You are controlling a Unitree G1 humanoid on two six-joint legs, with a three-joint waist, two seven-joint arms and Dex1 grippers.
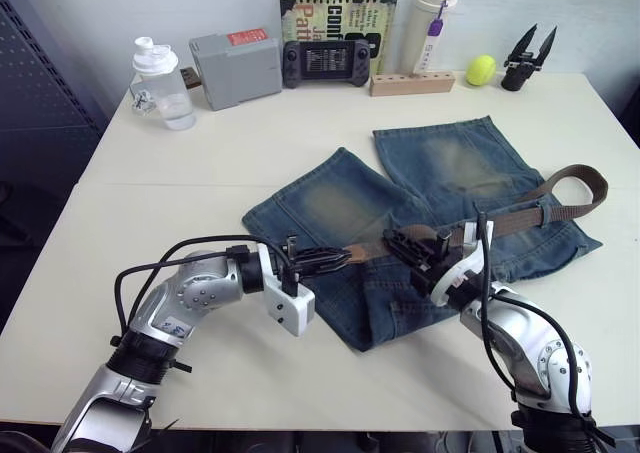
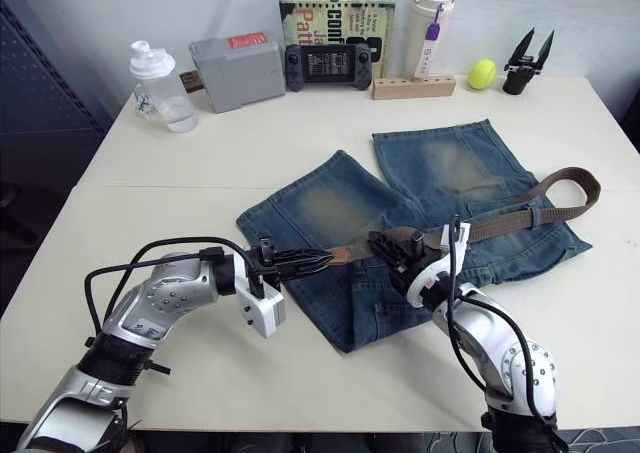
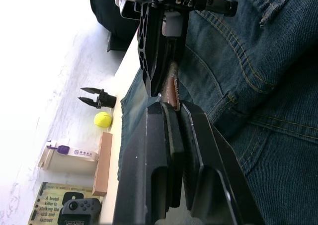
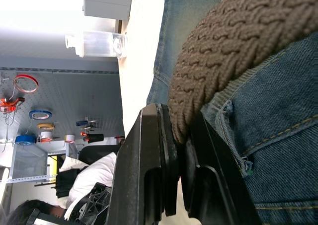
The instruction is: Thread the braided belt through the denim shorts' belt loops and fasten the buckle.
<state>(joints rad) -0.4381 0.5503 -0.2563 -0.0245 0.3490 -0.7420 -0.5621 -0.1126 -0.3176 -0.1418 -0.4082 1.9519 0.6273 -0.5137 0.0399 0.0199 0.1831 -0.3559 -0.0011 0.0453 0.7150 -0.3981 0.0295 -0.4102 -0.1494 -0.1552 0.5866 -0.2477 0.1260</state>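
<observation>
The braided belt (image 1: pixel 520 211) lay across the waistband of the denim shorts (image 1: pixel 420 213) on the tabletop (image 1: pixel 200 163), its far end looping past the hem. The left gripper (image 1: pixel 335 257) pinched the tan tip between closed fingers; the right gripper (image 4: pixel 180 135) clamped the woven strap. Feeding well likely meant keeping the tip flat and low, aligned with the next loop.

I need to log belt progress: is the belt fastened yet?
Unfastened. The braided belt lies along the denim shorts, its tan tip pinched by the left gripper; the right gripper clamps the braid.
</observation>
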